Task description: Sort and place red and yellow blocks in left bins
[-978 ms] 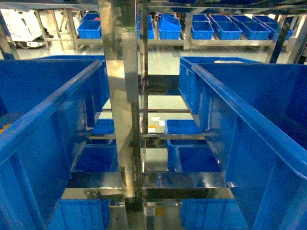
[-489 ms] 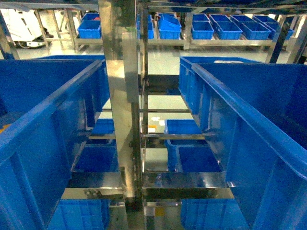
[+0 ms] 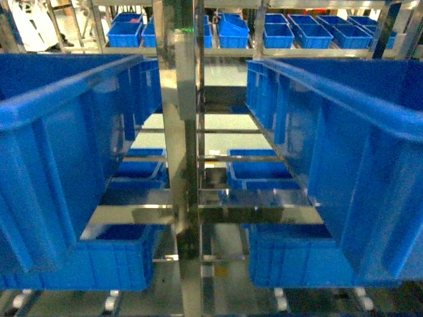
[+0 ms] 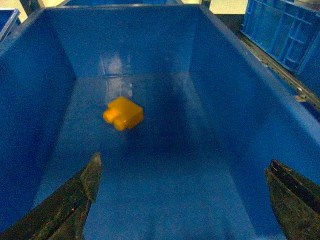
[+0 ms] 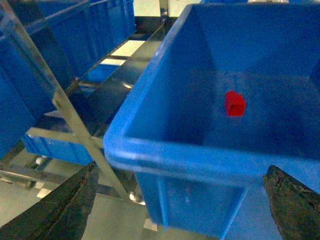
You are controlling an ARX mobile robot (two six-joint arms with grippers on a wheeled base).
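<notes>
L gripper (image 4: 182, 200): fingers spread wide, empty, over a large blue crate (image 4: 45, 100); yellow block (image 4: 123, 113) on its floor. R gripper (image 5: 182, 200): fingers wide apart, empty, near a 2nd crate (image 5: 165, 150) w/ red block (image 5: 234, 103) inside.

Overhead light glares off the bin floor (image 4: 120, 70) beyond the left fingers (image 4: 75, 195) (themselves dark, soft-focus); the head view is hazy throughout.
</notes>
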